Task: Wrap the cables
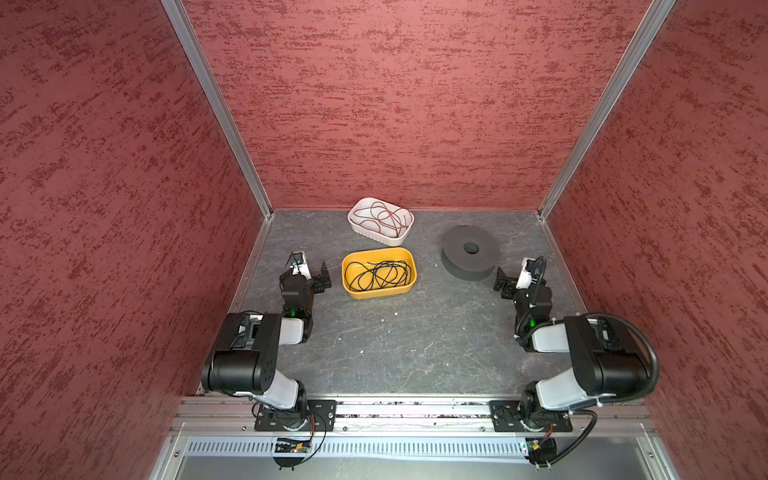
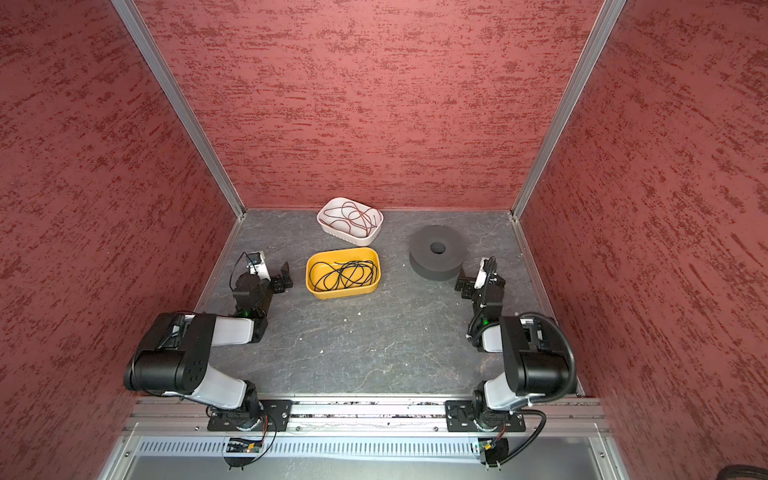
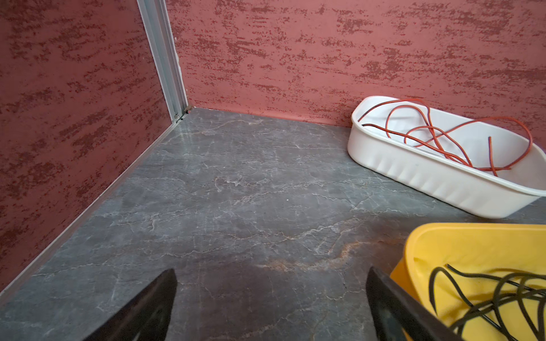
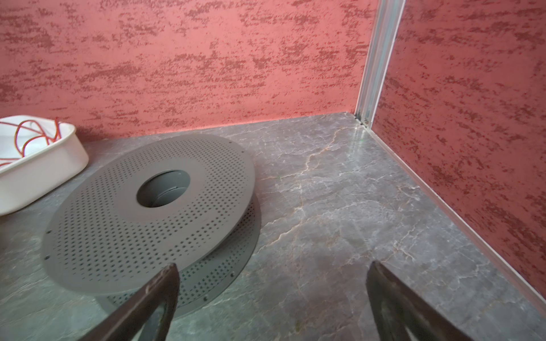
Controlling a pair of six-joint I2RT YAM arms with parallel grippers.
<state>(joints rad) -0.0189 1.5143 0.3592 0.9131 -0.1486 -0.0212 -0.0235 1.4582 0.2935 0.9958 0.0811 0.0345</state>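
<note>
Black left gripper [image 1: 309,270]: low over the dark grey marbled tabletop [image 1: 395,345], just beside the left end of the yellow tub. Its fingers [image 3: 153,304] stand wide apart with nothing between them.
Yellow oval plastic tub [image 1: 376,294]: centre-left of the table. It holds the string-thin black wire [image 1: 380,276], heaped in loose tangled loops inside the rim. Neither gripper touches it.
White ribbed plastic tub [image 1: 361,230]: behind the yellow tub, near the back wall, with a thin red wire [image 1: 384,216] lying in slack loops inside.
Grey perforated plastic spool [image 1: 453,245]: lies flat to the right of both tubs, well apart from the yellow one. No wire shows on it.
Black right gripper [image 1: 513,276]: just beside the spool's near right edge. Its fingers [image 4: 153,298] are spread wide and hold nothing.
Step in hand: apparently the very start, since nothing is picked up and nothing is wound.
Next move: probably the right gripper goes to the spool and closes on it; the left could later reach over the yellow rim and pinch one strand, ideally near a free end. The wire is far thinner than a finger, so the jaws would need to close right down. A slow lift should keep the tangle from dragging the tub. The spool is the likely place to wind the wire, with the right gripper well placed to steady it.
</note>
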